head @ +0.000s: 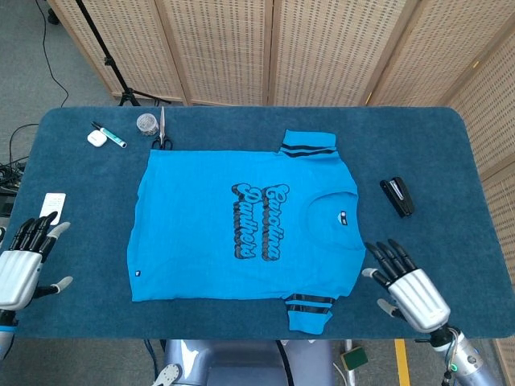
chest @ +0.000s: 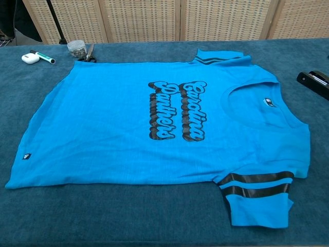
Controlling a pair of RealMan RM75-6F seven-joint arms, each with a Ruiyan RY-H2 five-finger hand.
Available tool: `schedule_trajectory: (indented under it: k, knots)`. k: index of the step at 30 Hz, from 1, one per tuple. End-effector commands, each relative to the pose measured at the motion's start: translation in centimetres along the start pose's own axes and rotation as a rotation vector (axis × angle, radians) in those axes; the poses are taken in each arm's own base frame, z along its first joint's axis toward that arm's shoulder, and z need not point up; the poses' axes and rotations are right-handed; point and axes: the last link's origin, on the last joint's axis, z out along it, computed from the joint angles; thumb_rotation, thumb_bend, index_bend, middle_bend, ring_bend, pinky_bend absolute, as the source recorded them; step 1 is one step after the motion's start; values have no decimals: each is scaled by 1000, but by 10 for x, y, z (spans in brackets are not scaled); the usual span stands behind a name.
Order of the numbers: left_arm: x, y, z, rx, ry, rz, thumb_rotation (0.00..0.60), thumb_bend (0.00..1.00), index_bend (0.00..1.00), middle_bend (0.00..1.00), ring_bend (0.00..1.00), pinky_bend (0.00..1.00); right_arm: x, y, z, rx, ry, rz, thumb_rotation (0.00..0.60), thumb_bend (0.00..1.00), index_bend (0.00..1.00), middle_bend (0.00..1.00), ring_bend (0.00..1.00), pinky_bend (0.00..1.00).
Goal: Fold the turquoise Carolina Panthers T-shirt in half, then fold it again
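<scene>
The turquoise Carolina Panthers T-shirt [head: 241,225] [chest: 154,123] lies flat and unfolded on the blue table [head: 72,305], collar toward the right, black-striped sleeves at the far and near edges. My right hand [head: 406,285] hovers with fingers spread just right of the shirt's near shoulder, holding nothing. At the table's near left edge my left hand [head: 22,261] is open with fingers apart, well clear of the shirt's hem. Neither hand shows in the chest view.
A black stapler [head: 397,197] lies right of the collar. At the far left are a small jar [head: 146,123], scissors [head: 162,133], a green marker [head: 110,135] and a white case [head: 96,138]. A white remote [head: 52,201] lies near the left edge.
</scene>
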Motion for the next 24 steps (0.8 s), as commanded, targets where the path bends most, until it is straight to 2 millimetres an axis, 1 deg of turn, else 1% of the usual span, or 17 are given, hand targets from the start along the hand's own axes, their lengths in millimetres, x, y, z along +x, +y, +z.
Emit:
schedule_trajectory:
  k: [1, 4, 6, 19, 24]
  knots:
    - [1, 0, -1, 2, -2, -5, 600, 0, 0, 0, 0, 0, -34, -25, 6, 204, -72, -64, 600, 0, 367, 42, 0, 0]
    - [0, 0, -2, 3, -8, -3, 600, 0, 0, 0, 0, 0, -51, -37, 12, 272, -95, -120, 600, 0, 377, 47, 0, 0]
    - [0, 0, -2, 4, -9, -1, 600, 0, 0, 0, 0, 0, -55, -40, 16, 281, -93, -133, 600, 0, 383, 53, 0, 0]
    - [-3, 0, -2, 5, -23, 0, 600, 0, 0, 0, 0, 0, -66, -44, 32, 310, -78, -218, 600, 0, 397, 60, 0, 0]
    - [-4, 1, -2, 5, -30, 1, 600, 0, 0, 0, 0, 0, -72, -43, 38, 326, -74, -286, 600, 0, 411, 60, 0, 0]
